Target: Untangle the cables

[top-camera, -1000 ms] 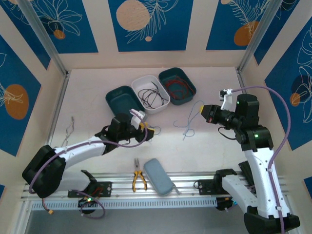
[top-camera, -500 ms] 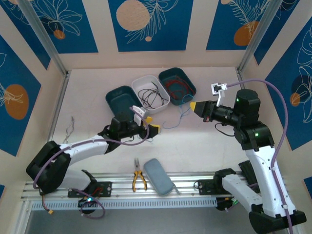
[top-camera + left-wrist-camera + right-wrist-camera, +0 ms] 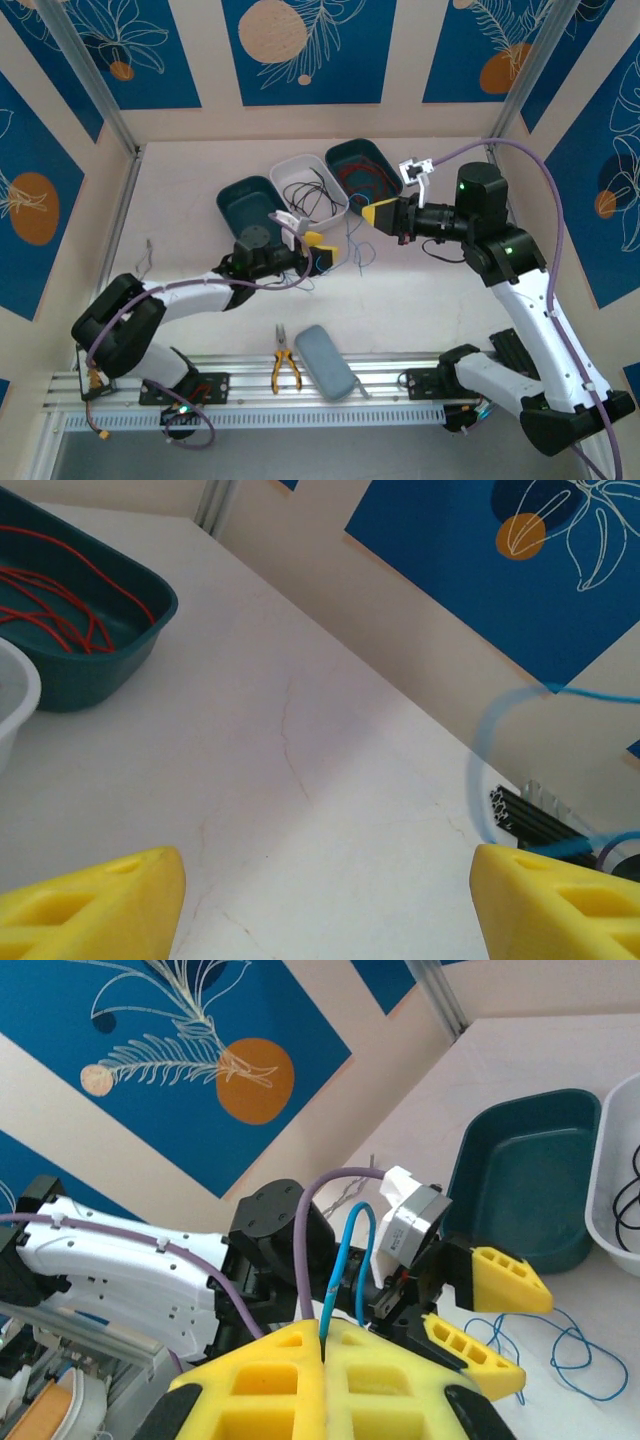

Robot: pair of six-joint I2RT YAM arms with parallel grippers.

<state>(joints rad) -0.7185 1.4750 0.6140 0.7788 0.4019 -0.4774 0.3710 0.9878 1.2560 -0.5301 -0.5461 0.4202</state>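
Separation step: right gripper pinches the thin blue cable aloft; left gripper stands wide, empty. Next, probably: deposit in the empty dark-teal plastic tray.

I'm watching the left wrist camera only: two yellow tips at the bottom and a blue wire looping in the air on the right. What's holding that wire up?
Observer: The right pincer is shut on the blue cable, gripping it between its yellow fingers.
Operator: Does the rest just dangle?
Observer: No, its lower part lies in loose loops on the table.
Operator: Anything next to the teal tub at my top left?
Observer: A white tub stands beside it, with a black cable inside.
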